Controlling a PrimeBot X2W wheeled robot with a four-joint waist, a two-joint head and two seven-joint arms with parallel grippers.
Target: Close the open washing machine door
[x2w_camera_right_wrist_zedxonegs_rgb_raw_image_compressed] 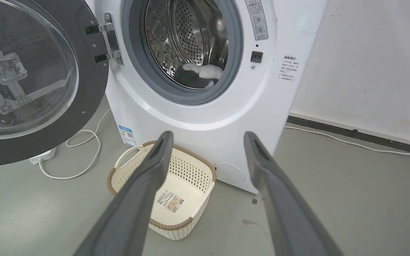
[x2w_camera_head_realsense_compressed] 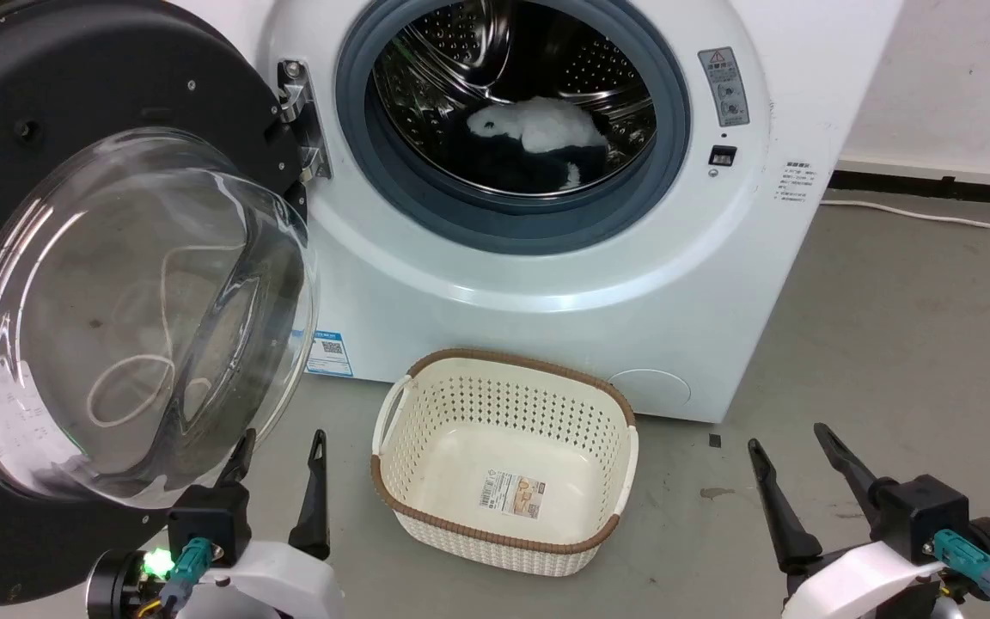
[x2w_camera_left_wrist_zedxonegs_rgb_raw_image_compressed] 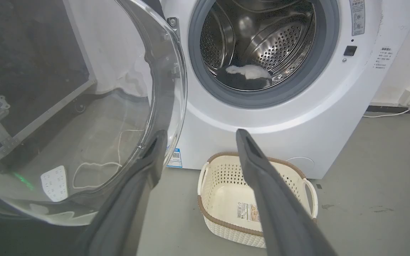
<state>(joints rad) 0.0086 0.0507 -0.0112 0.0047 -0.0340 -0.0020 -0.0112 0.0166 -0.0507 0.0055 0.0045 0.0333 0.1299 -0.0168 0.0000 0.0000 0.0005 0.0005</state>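
— What is there in the head view?
— The washing machine door (x2w_camera_head_realsense_compressed: 134, 318) stands wide open at the left, swung out on its hinge (x2w_camera_head_realsense_compressed: 296, 103) from the washing machine (x2w_camera_head_realsense_compressed: 598, 292). White and dark clothes (x2w_camera_head_realsense_compressed: 538, 129) lie in the drum (x2w_camera_head_realsense_compressed: 607, 77). A basket (x2w_camera_head_realsense_compressed: 504, 550) stands on the floor (x2w_camera_head_realsense_compressed: 890, 344), just in front of the machine.
— And the pincers?
— The left pincer (x2w_camera_head_realsense_compressed: 282, 438) is at the lower left, fingers wide apart, holding nothing. One tip is just at the lower edge of the door glass; if it touches, I cannot tell. The right pincer (x2w_camera_head_realsense_compressed: 787, 436) is at the lower right, also wide, above bare floor.
— The left wrist view?
— The door glass is very near at the left, and one finger crosses its edge. The basket is further away, behind the other finger.
— The right wrist view?
— The door is at the upper left, well apart from both fingers, which are spread wide. A white cable (x2w_camera_right_wrist_zedxonegs_rgb_raw_image_compressed: 96, 154) lies on the floor below the door.
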